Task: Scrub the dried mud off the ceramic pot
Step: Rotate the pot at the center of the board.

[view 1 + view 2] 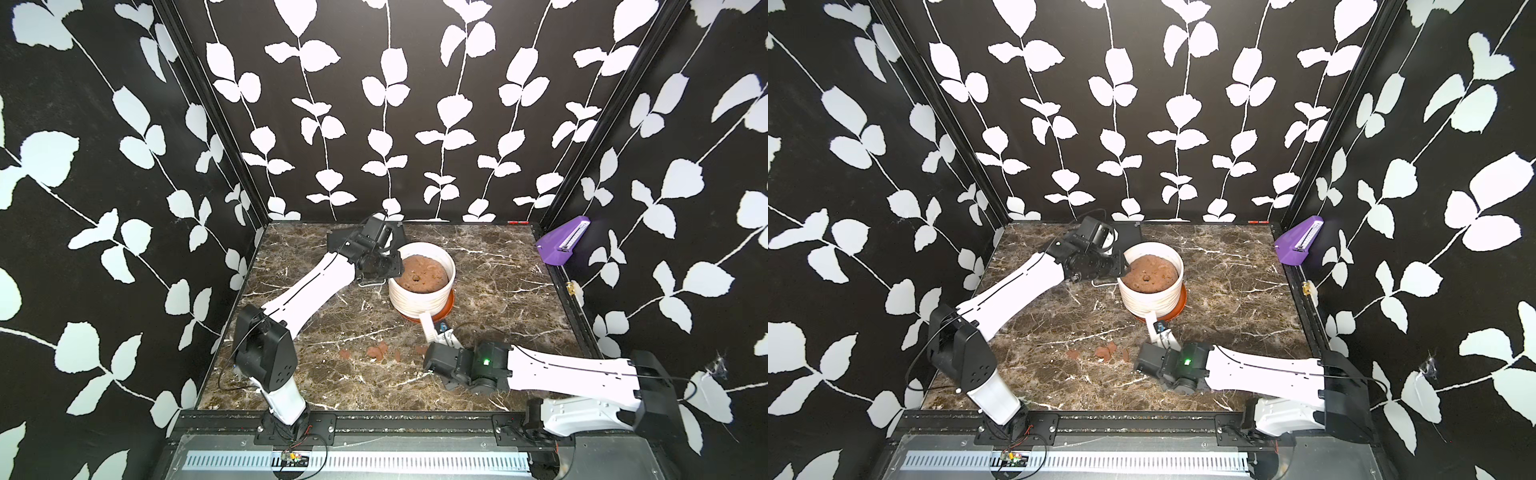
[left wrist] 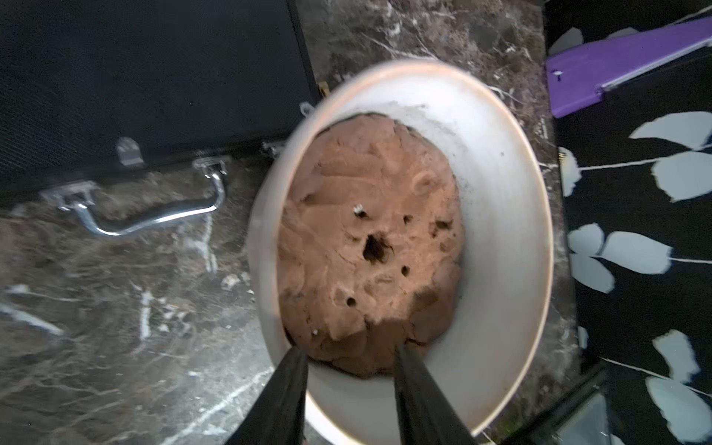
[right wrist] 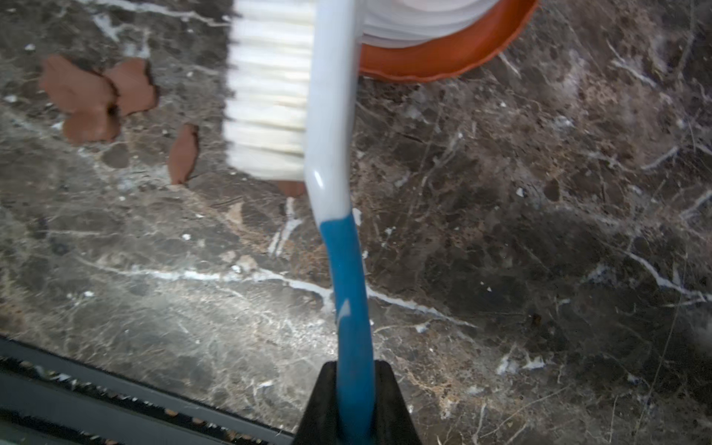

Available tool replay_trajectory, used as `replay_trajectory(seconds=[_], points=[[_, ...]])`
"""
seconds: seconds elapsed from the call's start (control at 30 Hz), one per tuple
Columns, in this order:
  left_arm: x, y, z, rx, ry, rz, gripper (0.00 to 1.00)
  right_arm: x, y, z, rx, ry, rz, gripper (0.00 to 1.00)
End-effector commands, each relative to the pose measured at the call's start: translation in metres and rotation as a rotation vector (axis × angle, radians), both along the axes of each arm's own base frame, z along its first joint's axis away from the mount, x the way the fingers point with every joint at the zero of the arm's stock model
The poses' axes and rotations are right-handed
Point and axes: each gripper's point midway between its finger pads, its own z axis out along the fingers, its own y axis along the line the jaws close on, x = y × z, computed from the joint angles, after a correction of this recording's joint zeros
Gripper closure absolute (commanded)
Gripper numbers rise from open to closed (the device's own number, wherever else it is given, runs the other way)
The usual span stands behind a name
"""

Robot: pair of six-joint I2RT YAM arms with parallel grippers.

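- Slotted rail [image 1: 357, 461] and both arm bases line the near edge of the desk [image 1: 498, 291].
- Right side: the right end effector [image 3: 354, 371] has its jaws closed on the blue handle of the brush [image 3: 333, 115]. The brush head lies at the near base of the ceramic pot [image 1: 419, 299], beside the orange saucer [image 3: 443, 61]. Bristles face left, away from the ribbed wall.
- Left side: the left end effector [image 2: 346, 352] has its jaws partly apart and holds nothing. It hangs over the pot's left rim, above the brown mass [image 2: 370, 231]. Contact with the rim cannot be confirmed.
- Location: the ceramic pot stands upright on the saucer, centre-far on the desk, with the black case [image 2: 154, 77] to its far left.
- Loose flakes of dried mud [image 1: 378, 352] lie on the desk, near of the pot and left of the brush. None shows on the visible wall.
- Step in hand, as judged: scrubbing the lower near wall.
- Next move calls for rolling the brush so the bristles meet the wall, and gripping the rim to brace or turn the pot.
- Pose: left arm stretched far-right, wrist pitched down. Right arm low, forearm running left, wrist aimed far.
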Motion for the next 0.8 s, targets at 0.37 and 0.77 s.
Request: replay_trajectory(seconds=[0.37, 0.77], points=[[0.028, 0.015, -0.033, 0.303, 0.052, -0.082, 0.83, 0.012, -0.094, 0.008, 0.066, -0.019, -0.323, 1.00], [0.027, -0.002, 0.005, 0.173, 0.040, -0.050, 1.00, 0.012, -0.093, 0.002, 0.076, -0.013, -0.325, 1.00]])
